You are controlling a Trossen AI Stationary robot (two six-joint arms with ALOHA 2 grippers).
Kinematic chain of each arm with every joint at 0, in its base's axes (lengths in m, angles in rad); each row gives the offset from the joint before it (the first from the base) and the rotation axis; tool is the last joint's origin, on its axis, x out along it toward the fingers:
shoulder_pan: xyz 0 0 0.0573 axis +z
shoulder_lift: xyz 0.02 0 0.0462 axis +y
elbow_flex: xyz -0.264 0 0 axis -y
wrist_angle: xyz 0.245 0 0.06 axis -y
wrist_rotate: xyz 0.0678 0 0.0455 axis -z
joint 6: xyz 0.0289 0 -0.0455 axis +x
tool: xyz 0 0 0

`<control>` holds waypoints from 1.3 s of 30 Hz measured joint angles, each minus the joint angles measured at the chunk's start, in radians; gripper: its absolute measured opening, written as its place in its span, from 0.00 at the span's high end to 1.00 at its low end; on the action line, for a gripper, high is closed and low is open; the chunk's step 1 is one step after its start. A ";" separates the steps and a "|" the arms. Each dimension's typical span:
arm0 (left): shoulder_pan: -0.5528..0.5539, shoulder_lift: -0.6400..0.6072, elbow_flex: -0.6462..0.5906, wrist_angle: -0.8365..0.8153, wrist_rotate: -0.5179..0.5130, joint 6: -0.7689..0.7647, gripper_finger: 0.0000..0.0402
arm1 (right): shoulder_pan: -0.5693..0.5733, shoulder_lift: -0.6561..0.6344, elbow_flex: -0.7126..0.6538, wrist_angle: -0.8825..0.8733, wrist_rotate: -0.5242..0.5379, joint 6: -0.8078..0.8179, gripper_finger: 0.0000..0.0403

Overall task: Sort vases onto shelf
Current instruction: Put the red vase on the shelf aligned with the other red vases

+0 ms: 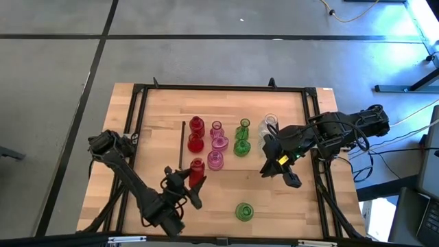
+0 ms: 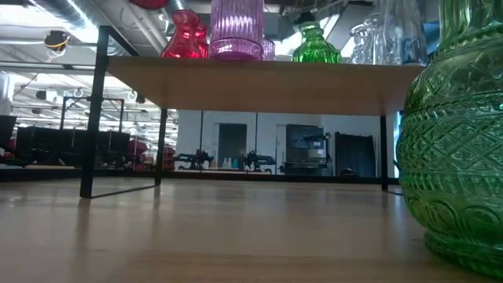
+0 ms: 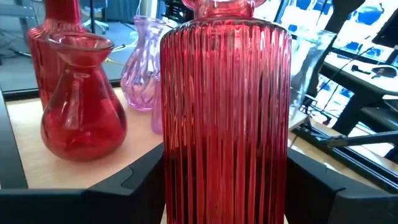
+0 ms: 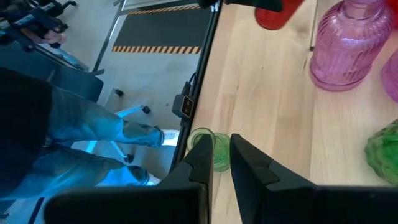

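High view shows the left gripper (image 1: 190,184) with its jaws wide around a ribbed red vase (image 1: 197,169) at the front of the shelf (image 1: 158,123), just beside the other vases (image 1: 218,140). One green vase (image 1: 243,211) sits alone on the counter (image 1: 288,206), and the right gripper (image 1: 282,165) hangs by the clear vases with its jaws narrow and holding nothing. I think the red vase could bump the pink ones or tip if that arm swings sideways, because they stand so close.
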State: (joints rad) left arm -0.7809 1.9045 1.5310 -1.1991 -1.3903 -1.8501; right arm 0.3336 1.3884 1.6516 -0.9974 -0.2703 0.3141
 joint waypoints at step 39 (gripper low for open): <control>0.162 -0.002 0.494 0.094 0.365 1.229 0.41 | -0.119 0.097 0.000 0.451 0.048 0.055 0.62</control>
State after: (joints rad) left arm -0.6188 1.9030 2.0247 -1.1049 -1.0248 -0.6213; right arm 0.2150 1.4857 1.6516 -0.5461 -0.2224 0.3695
